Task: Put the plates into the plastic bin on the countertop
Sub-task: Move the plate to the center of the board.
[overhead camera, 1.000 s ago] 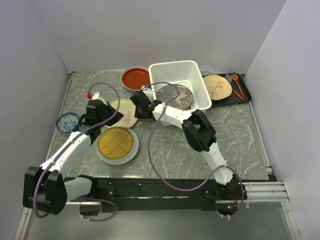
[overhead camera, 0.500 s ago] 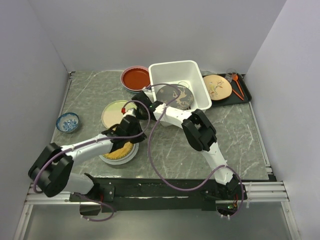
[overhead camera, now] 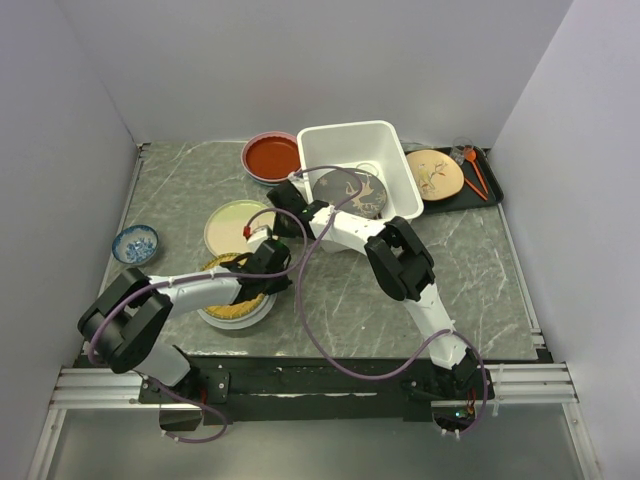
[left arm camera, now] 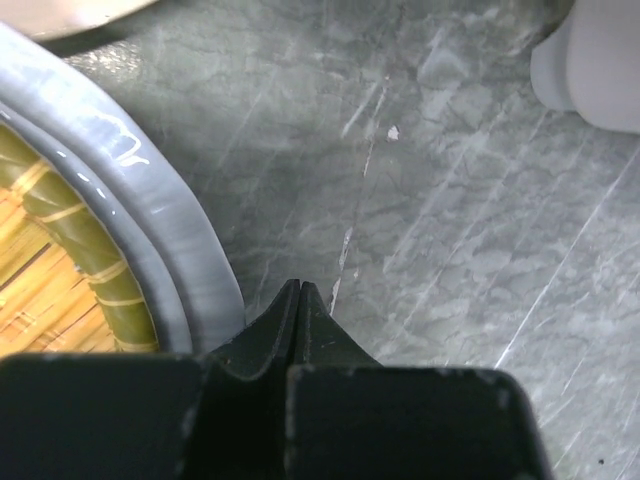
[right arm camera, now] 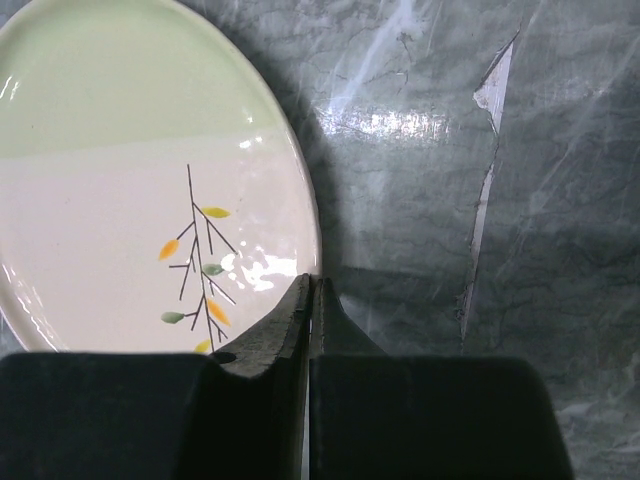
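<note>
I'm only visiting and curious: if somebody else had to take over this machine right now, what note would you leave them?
Left gripper: shut, empty, low over the countertop, beside the stack topped by the yellow lattice plate.
Right gripper: shut, empty, at the rim of the green-and-cream plate.
Done: the dark plate is in the plastic bin.
Left: both plates above, the red plate beside the bin, and the cream branch plate on the black tray.
</note>
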Available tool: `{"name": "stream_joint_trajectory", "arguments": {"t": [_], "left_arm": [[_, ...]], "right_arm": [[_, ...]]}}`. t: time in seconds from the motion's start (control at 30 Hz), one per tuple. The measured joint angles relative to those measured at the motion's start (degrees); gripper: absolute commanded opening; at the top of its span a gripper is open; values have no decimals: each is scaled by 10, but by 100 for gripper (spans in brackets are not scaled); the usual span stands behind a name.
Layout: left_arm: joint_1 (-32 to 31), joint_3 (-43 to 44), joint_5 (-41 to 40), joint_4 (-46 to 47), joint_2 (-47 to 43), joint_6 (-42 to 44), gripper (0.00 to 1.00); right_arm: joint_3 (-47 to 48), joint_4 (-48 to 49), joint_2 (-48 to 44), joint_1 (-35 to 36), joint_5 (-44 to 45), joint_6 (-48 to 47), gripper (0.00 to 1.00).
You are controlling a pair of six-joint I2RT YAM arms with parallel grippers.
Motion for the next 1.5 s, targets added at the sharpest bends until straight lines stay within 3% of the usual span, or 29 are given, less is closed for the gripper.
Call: {"name": "stream_joint_trajectory", "arguments": {"t": [0.3,0.7,1.37,1.5], "left_arm": [[11,-4,-30,-10,-6,-26,1],[102,-79,-35,-17,-97,-36,1],[166,-127,-39,-72,-222,-32,1],[166,-127,-38,-80,-240,-22,4]], "right_arm": [[-1,1,0,-1,-4,0,0],[-10,12,0,-2,-10,-5,0],[-108,87,-47,7,-14,-23,0],[-134,85,-67,12,-14,-24,0]]}}
